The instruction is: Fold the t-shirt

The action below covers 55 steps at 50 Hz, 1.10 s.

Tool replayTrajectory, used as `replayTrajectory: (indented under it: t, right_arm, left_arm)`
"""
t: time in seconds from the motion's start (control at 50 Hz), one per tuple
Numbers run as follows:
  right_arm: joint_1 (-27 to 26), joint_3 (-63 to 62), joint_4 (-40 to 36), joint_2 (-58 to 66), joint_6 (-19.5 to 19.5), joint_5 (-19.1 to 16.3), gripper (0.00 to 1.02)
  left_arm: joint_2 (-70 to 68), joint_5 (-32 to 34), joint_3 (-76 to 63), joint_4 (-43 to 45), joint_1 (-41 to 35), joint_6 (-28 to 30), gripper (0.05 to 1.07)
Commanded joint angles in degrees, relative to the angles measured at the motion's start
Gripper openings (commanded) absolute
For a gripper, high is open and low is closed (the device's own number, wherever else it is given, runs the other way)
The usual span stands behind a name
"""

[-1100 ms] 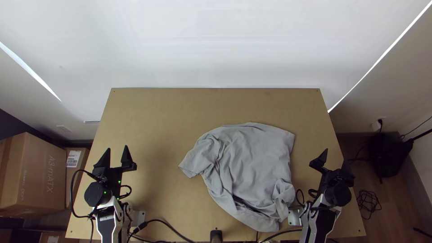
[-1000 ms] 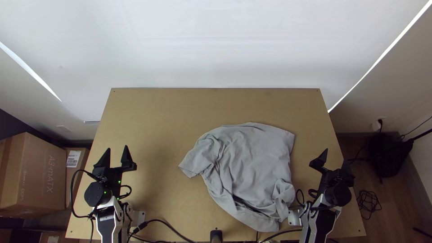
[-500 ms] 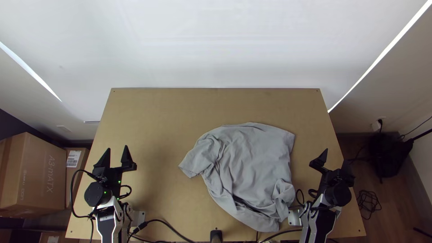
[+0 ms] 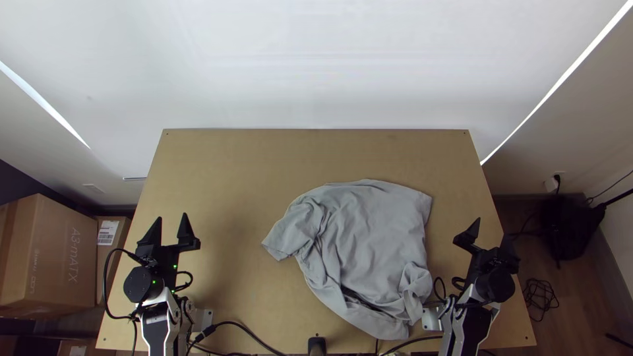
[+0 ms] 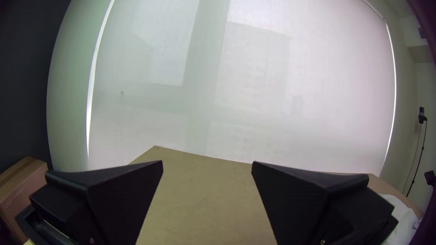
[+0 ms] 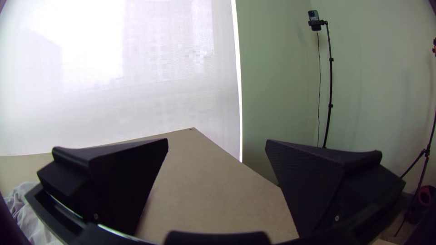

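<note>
My left gripper stands open over the table's left side in the top view, well apart from the cloth. My right gripper is open at the table's right edge, just right of the cloth. Between them, nearer the right arm, a grey t-shirt lies loosely bunched and wrinkled, a sleeve-like part pointing left and a dark gap among its lower folds. In the left wrist view, the left gripper has nothing between its fingers; the right gripper is likewise bare in the right wrist view, with some t-shirt beside it.
The wooden table has bare surface at its far side and left of the cloth. Black cables run along the near edge, by a small dark device. Cardboard boxes stand beyond the left edge; a black bag is on the floor at right.
</note>
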Motion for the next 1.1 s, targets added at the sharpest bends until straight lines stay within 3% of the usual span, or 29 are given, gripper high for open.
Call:
replayTrajectory:
  t: [0.0, 0.4, 0.6, 0.72, 0.86, 1.08]
  right_arm:
    - [0.2, -0.4, -1.1, -0.2, 0.4, 0.3, 0.99]
    - [8.4, -0.4, -1.3, -0.2, 2.7, -0.8, 0.99]
    - [9.9, -0.4, -1.0, -0.3, 3.3, -0.7, 0.99]
    - [9.9, 1.1, -1.0, -0.2, 1.7, -0.7, 0.99]
    - [10.0, 4.9, -3.6, 0.4, 1.1, -0.8, 0.99]
    - [10.7, 20.9, -8.4, 19.7, -1.3, -0.8, 0.99]
  left_arm:
    - [-0.3, -0.1, -2.3, -1.2, 0.5, 0.6, 1.02]
    - [-0.3, -0.1, -2.3, -1.2, 0.5, 0.6, 1.02]
    - [-0.3, -0.1, -2.3, -1.2, 0.5, 0.5, 1.02]
    - [-0.3, 0.0, -2.3, -1.2, -1.3, -5.8, 1.02]
    - [-0.3, 0.0, -2.3, -0.8, -4.3, -6.7, 1.02]
    - [-0.3, 0.0, -0.1, -1.1, -6.6, -6.6, 1.02]
